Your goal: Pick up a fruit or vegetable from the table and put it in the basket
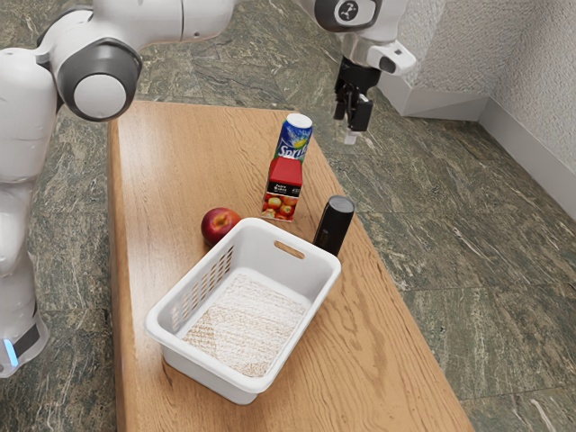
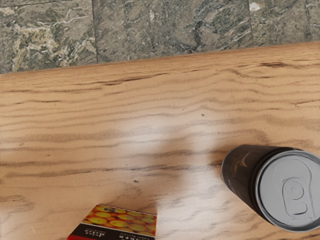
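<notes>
My gripper (image 1: 346,124) hangs high in the exterior view, above and beyond the table's far right edge, its two black fingers apart with nothing seen between them. Well away from it, a red apple-like fruit (image 1: 219,225) rests on the wooden table, close beside the rear left corner of the basket. The white basket (image 1: 167,349) stands upright on the table, and its visible floor holds no item.
A red juice carton (image 1: 283,187) and a Sprite can (image 1: 294,137) stand behind the basket; a black can (image 1: 334,225) is by its rear right corner. In the wrist view are the carton (image 2: 120,220), dark can (image 2: 245,175) and table edge (image 2: 160,62).
</notes>
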Motion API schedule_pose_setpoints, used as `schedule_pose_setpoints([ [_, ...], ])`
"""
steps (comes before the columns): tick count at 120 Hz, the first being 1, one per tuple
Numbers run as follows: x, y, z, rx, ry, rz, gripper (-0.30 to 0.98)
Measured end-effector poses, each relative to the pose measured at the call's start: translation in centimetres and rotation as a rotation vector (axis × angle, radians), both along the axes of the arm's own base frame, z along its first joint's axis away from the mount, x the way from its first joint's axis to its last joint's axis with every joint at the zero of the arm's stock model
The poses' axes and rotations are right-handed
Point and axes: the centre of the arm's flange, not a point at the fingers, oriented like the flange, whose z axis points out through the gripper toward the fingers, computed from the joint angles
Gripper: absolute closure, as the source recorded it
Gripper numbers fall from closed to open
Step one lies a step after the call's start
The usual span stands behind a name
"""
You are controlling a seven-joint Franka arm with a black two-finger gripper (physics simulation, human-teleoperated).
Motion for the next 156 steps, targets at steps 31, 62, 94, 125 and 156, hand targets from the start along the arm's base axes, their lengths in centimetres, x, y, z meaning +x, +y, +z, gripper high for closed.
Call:
schedule_pose_setpoints([
  [31, 0.1, 0.0, -0.1, 0.001, -0.004, -0.011, 0.00],
  [62, 0.1, 1.2, 0.2, -0.014, -0.013, -0.071, 0.00],
  [94, -2.5, -0.4, -3.2, 0.054, 0.081, -0.338, 0.00],
  [125, -8.3, 0.8, -6.7, 0.048, 0.088, -0.522, 0.00],
  [156, -10.0, -2.4, -9.2, 0.071, 0.042, -0.710, 0.00],
])
